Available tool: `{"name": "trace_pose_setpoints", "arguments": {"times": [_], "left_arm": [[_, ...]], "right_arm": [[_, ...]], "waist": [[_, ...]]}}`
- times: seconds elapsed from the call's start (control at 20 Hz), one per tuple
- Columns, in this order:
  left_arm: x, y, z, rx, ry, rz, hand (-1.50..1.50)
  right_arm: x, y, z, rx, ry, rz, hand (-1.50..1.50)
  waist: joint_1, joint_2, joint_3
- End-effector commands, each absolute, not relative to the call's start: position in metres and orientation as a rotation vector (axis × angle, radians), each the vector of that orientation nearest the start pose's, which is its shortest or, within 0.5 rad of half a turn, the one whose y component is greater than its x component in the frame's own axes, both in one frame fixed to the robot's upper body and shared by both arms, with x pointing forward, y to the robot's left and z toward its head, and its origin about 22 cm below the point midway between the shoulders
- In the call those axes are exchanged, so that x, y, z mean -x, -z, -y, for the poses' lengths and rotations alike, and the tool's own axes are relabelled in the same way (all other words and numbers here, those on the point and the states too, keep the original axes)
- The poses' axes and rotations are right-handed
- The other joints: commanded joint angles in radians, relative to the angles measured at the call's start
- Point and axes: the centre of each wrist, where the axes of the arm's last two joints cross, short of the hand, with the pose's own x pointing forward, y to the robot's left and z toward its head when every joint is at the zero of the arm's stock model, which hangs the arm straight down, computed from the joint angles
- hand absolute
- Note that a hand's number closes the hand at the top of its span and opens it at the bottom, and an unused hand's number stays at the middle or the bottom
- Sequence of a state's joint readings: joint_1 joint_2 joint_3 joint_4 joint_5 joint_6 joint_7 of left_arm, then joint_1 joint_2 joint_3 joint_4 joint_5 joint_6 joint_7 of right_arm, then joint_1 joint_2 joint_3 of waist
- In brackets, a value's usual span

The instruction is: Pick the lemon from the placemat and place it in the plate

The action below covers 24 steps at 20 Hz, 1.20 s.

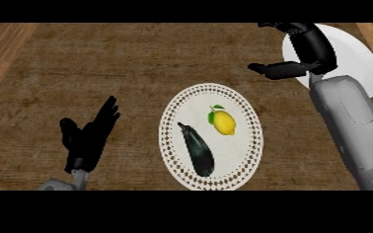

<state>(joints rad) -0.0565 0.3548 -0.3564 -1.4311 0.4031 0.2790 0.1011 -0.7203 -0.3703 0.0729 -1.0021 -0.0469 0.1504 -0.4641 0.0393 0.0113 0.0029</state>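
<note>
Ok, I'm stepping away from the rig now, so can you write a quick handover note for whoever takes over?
Left hand: open, resting at lower left, holding nothing.
Right hand: open and holding nothing, over the plain white plate at upper right.
Yellow lemon with green leaf: on the round white lace-edged placemat, beside the dark purple eggplant.
Done: nothing visible; lemon not on the plate.
Left: grasp the lemon, carry it to the plate, release.
</note>
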Motion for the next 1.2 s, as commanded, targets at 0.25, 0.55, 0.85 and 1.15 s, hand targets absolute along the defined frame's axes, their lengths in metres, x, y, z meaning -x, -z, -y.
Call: {"name": "trace_pose_setpoints", "arguments": {"times": [0.25, 0.55, 0.85, 1.15], "left_arm": [[-0.231, 0.034, -0.237, 0.005, 0.013, 1.192, 0.0], [-0.229, 0.045, -0.241, -0.009, 0.01, 1.188, 0.0], [-0.217, 0.03, -0.231, -0.006, 0.006, 1.185, 0.0], [-0.225, 0.033, -0.245, 0.008, 0.006, 1.174, 0.0]], "right_arm": [[-0.416, -0.133, 0.266, -0.018, -0.937, 1.974, -1.5], [-0.411, -0.158, 0.234, 0.077, -1.404, 1.721, -1.5], [-0.392, -0.156, 0.194, 0.175, -1.507, 1.645, -1.5], [-0.365, -0.142, 0.157, 0.196, -1.527, 1.588, -1.5]], "waist": [[-0.029, -0.009, -0.003], [-0.048, -0.016, -0.006], [-0.041, -0.017, -0.003], [-0.043, -0.015, -0.003]]}}
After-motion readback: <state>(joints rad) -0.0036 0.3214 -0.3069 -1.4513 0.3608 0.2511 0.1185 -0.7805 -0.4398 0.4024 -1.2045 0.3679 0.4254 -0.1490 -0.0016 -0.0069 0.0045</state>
